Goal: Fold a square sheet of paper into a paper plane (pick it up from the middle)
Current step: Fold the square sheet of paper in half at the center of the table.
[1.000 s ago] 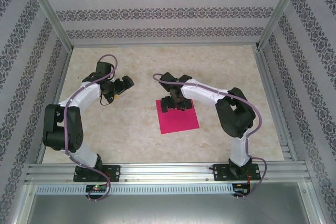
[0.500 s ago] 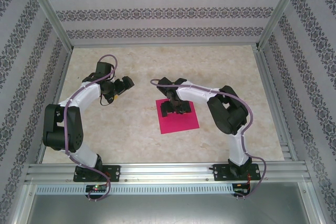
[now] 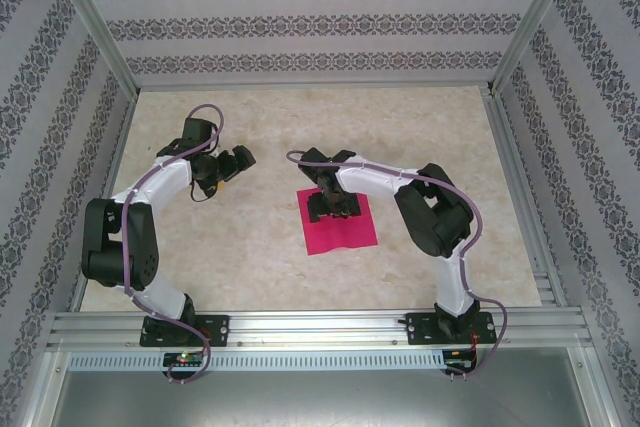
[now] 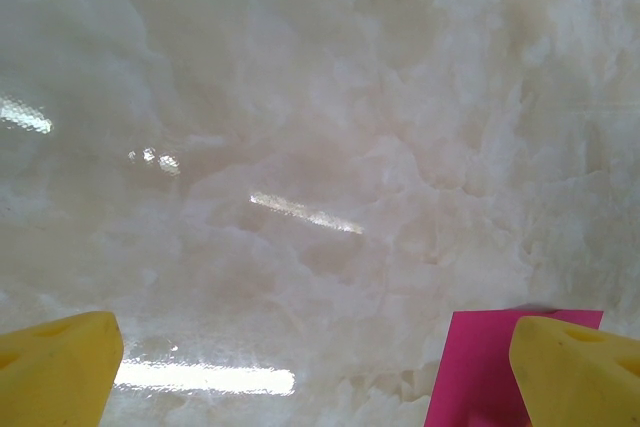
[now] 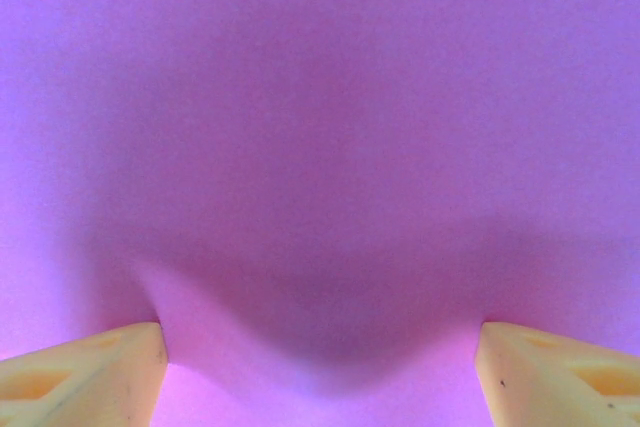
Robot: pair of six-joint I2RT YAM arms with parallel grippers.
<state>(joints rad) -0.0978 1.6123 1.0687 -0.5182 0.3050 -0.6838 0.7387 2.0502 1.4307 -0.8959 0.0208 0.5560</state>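
- Jaws on the right gripper (image 3: 334, 209) are standing spread wide, with both yellow fingertips (image 5: 85, 372) pressing down on the pink sheet of paper (image 3: 345, 235).
- Between those fingertips the sheet is wrinkling slightly.
- That sheet is lying on the pale marbled table (image 3: 420, 127), near its middle.
- Over bare table, the left gripper (image 3: 238, 160) is hovering with its jaws spread fully, well apart from the sheet.

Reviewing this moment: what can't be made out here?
Top view: the right gripper hides the far part of the square sheet of paper.
Right wrist view: edges of the sheet lie outside the frame.
Left wrist view: bottom edge and a yellow finger hide most of the sheet.
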